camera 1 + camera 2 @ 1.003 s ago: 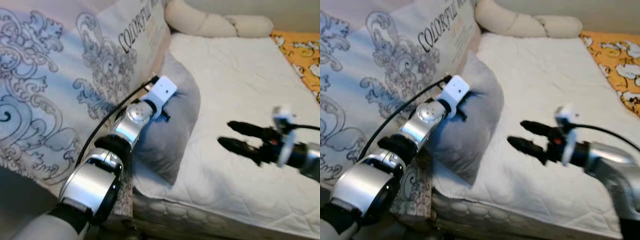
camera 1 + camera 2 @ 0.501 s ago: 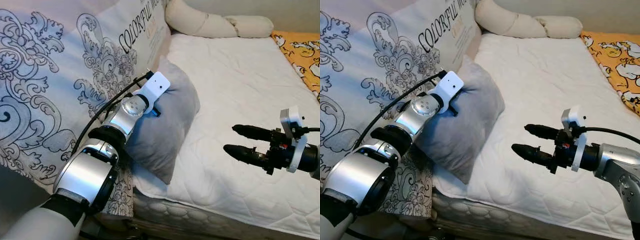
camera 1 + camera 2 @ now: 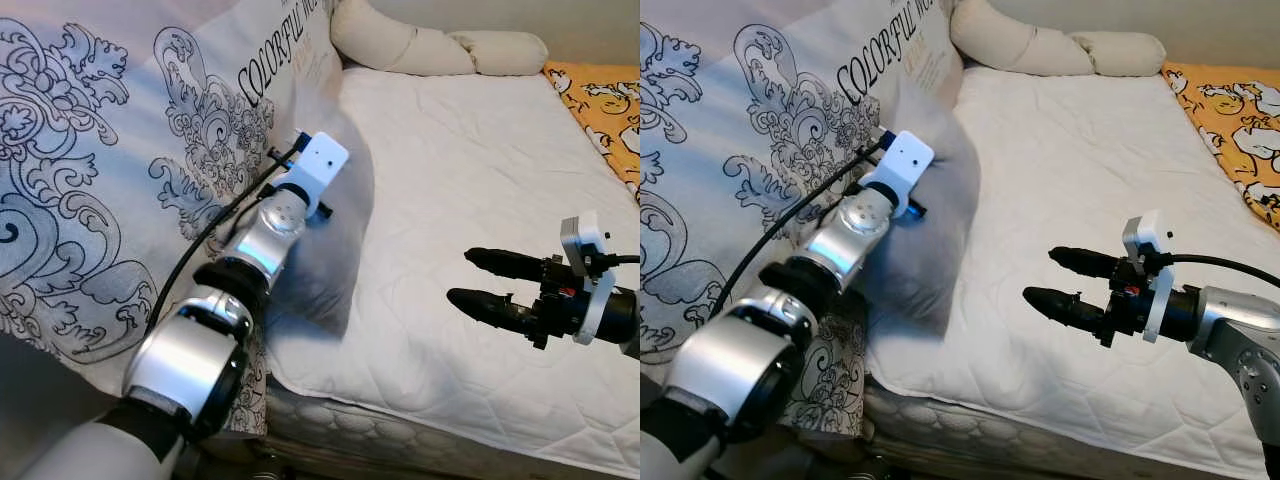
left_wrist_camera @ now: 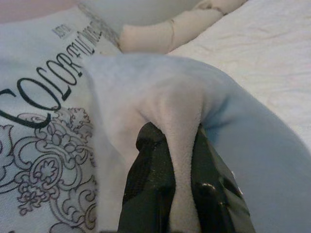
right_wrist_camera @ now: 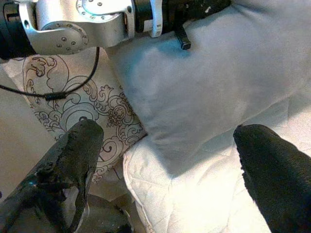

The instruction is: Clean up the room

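The soft grey fabric pillow (image 3: pixel 335 240) is motion-blurred; the left tool's fingers (image 4: pixel 150 170) are partly buried in its fold.

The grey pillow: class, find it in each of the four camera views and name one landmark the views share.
Left eye view: grey pillow left of centre, on the mattress edge.
Right eye view: left of centre.
Left wrist view: fills the middle, pinched by the left gripper.
Right wrist view: upper centre.
Shared landmark: the white quilted mattress.
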`<state>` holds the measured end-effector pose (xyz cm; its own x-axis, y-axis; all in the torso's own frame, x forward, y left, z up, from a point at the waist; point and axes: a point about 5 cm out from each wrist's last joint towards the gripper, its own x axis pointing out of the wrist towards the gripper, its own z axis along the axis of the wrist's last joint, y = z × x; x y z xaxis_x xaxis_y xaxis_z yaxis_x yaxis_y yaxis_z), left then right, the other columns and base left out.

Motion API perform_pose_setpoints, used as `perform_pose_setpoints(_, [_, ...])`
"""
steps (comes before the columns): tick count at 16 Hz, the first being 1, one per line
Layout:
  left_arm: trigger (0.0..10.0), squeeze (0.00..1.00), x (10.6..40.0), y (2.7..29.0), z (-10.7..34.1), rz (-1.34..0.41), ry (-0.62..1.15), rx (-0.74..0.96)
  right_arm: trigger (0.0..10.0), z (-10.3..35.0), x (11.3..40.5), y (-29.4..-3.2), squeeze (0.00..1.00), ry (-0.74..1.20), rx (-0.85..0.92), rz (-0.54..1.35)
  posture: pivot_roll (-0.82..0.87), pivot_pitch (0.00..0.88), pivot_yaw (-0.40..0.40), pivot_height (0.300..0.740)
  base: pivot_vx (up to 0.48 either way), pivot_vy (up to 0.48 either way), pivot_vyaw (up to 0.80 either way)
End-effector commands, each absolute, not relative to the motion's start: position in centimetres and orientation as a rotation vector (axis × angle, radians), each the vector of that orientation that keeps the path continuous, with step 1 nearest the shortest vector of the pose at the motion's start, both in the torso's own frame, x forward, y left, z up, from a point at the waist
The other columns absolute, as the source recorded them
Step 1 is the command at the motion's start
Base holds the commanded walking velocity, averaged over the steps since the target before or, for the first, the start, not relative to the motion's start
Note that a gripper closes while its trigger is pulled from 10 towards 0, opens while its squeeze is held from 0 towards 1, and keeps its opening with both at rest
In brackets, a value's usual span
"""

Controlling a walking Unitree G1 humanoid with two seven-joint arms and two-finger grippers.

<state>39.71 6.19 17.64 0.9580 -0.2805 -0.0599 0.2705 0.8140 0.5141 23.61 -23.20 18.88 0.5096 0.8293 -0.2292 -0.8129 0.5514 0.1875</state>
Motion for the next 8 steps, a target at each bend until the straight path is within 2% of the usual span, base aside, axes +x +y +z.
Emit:
perform_pose_setpoints(1, [10.0, 0.0, 39.7, 5.4, 18.8, -0.313, -0.084, 0.557, 10.0, 19.4, 23.6, -23.0, 1.0, 0.291, 0.035, 1.004, -0.1, 0.0, 0.057, 0.74, 0.0, 0.0, 0.0])
perform_pose_setpoints(5, [10.0, 0.0, 39.4, 5.7, 17.4, -0.336, -0.033, 0.626, 10.0, 19.2, 23.5, -22.8, 1.0, 0.302, 0.03, 1.01, -0.1, 0.0, 0.056, 0.74, 0.0, 0.0, 0.0])
perform_pose_setpoints(8, [10.0, 0.0, 40.0, 7.2, 18.2, -0.283, -0.034, 0.686, 10.0, 19.0, 23.6, -22.9, 1.0, 0.309, 0.023, 1.006, -0.1, 0.0, 0.053, 0.74, 0.0, 0.0, 0.0])
